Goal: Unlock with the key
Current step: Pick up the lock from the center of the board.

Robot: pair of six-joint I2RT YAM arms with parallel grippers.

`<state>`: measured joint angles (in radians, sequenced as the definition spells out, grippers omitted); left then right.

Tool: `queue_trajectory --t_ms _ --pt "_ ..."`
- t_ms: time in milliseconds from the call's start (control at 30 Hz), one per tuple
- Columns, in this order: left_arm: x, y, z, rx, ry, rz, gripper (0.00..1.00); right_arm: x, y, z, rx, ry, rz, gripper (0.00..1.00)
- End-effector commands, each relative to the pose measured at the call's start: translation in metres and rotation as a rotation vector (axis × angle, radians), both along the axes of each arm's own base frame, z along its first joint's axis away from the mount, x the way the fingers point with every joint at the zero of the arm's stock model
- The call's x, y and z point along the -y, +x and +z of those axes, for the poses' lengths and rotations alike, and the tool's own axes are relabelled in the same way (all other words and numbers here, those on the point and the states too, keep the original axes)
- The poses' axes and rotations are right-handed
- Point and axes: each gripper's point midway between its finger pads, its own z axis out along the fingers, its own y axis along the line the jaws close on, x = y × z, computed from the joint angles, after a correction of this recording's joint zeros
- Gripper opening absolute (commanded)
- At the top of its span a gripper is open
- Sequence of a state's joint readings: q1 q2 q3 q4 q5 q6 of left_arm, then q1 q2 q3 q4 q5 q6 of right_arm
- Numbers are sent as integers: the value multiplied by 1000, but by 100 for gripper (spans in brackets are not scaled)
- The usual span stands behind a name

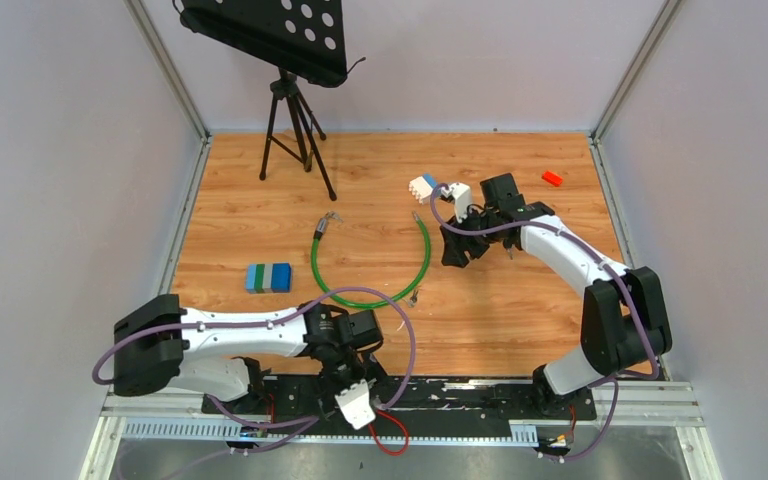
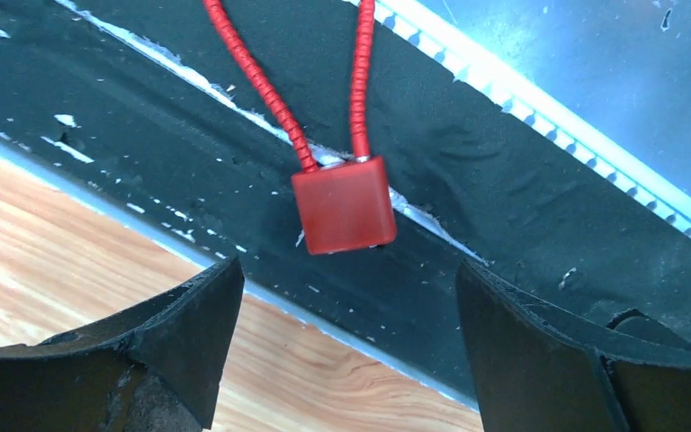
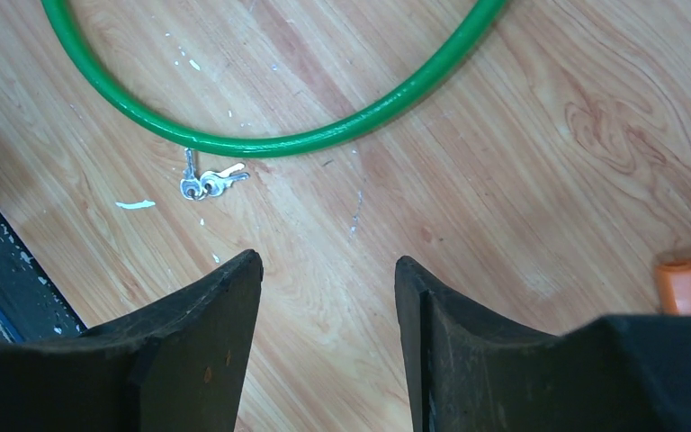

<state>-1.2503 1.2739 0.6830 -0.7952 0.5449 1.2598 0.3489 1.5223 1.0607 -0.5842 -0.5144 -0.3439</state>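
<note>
the left gripper (image 2: 346, 283) is hanging with its fingers spread wide and is holding nothing. just past its fingertips a red padlock (image 2: 343, 205) with a red cable (image 2: 243, 61) is lying on the black base plate (image 2: 522, 180) at the near edge of the wooden table (image 2: 45, 261). the right gripper (image 3: 328, 270) is hovering over the wood with its fingers partly apart and nothing between them. the small silver keys (image 3: 207, 183) are lying on the table right beside the green cable lock (image 3: 279, 144), apart from both grippers.

Bright, even light with soft shadows; wrist views blur slightly at their near edges.
</note>
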Motion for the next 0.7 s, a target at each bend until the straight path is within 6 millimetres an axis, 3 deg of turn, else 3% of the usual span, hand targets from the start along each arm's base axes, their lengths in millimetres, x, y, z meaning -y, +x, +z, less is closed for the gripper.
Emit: queue_trajectory --t_ms 0,267,667 --pt "12 -5 6 -24 34 50 91 3 1 3 20 14 10 56" --pt "34 -14 12 -96 32 139 85 1 0 -2 1 24 21 55" --pt "25 -24 -4 -96 85 131 82 4 0 -4 -4 23 17 53"
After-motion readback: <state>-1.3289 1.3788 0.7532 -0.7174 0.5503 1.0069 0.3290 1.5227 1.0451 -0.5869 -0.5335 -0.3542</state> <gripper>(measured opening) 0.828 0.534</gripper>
